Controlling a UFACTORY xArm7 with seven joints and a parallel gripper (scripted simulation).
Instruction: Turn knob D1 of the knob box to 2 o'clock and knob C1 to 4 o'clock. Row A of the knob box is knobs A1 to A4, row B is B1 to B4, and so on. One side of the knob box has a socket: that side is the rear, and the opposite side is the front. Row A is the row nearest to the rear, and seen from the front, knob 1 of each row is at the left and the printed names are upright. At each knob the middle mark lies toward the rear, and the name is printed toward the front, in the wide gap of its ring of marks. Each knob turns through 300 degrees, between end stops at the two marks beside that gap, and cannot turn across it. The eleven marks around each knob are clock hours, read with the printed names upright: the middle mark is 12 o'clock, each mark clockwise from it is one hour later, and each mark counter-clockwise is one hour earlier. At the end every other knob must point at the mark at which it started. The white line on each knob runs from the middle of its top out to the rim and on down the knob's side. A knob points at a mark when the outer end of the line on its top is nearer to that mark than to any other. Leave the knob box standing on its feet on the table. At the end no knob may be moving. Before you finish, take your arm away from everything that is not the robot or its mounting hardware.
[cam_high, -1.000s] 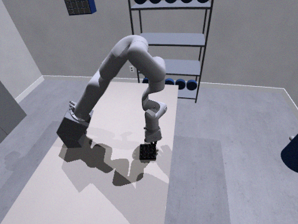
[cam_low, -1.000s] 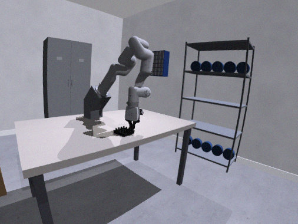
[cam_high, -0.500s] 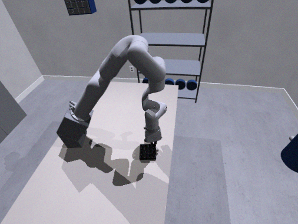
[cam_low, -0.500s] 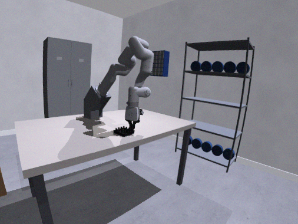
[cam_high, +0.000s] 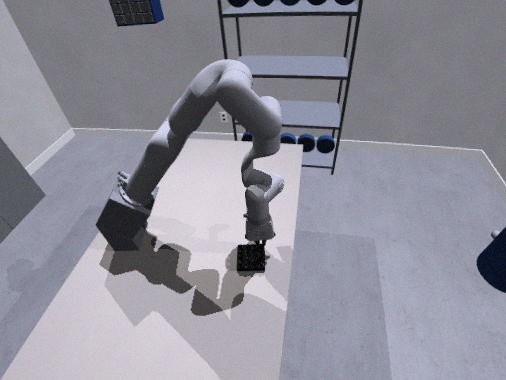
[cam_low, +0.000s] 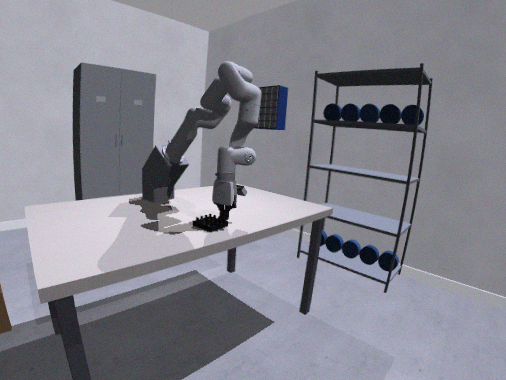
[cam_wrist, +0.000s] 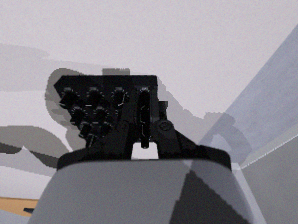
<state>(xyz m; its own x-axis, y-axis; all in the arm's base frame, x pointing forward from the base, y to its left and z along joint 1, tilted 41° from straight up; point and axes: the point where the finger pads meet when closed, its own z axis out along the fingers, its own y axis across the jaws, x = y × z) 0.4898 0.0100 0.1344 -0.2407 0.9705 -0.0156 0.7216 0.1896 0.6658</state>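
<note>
The black knob box (cam_high: 250, 258) (cam_low: 208, 225) (cam_wrist: 107, 80) stands on the table with several black knobs on top. The gripper (cam_high: 260, 243) (cam_low: 223, 218) (cam_wrist: 144, 96) points down at the box's edge on the far right in the top view. Its fingers are nearly together, shut on a knob in the outer line of knobs, at the right of the box in the wrist view. The fingers hide much of that line. Printed names, marks and the held knob's white line cannot be read. A small dark stub shows beside the box, on its right in the wrist view.
The pale table (cam_high: 175, 345) (cam_low: 90, 255) carries the box and the arm's dark base (cam_high: 120, 225) (cam_low: 157, 175). The table's long edge is close to the right of the box in the top view. A shelf rack (cam_high: 300, 67) (cam_low: 367, 172) stands beyond the table.
</note>
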